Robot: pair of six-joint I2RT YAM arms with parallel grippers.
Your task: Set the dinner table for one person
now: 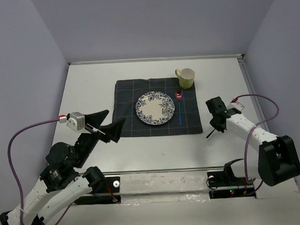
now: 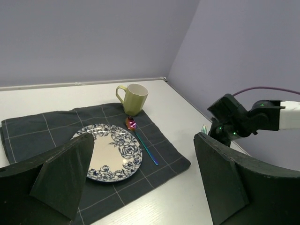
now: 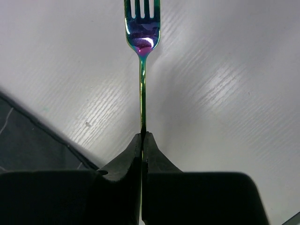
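Note:
The white dinner table [image 1: 89,90] carries a dark navy checked placemat [image 1: 125,123]. On the mat lie a blue floral plate [image 1: 155,108], an iridescent spoon [image 1: 180,103] right of the plate, and a green mug [image 1: 185,78] at the mat's far right corner. My right gripper [image 1: 214,125] is shut on the handle of an iridescent fork [image 3: 142,56], held over bare table just right of the mat. My left gripper [image 1: 106,125] is open and empty at the mat's left edge. The left wrist view shows the plate [image 2: 110,152], spoon [image 2: 140,138] and mug [image 2: 133,98].
Grey walls close in the table at the left, back and right. A metal rail [image 1: 157,170] runs along the near edge by the arm bases. The right arm's purple cable [image 1: 259,100] arcs above the table's right side.

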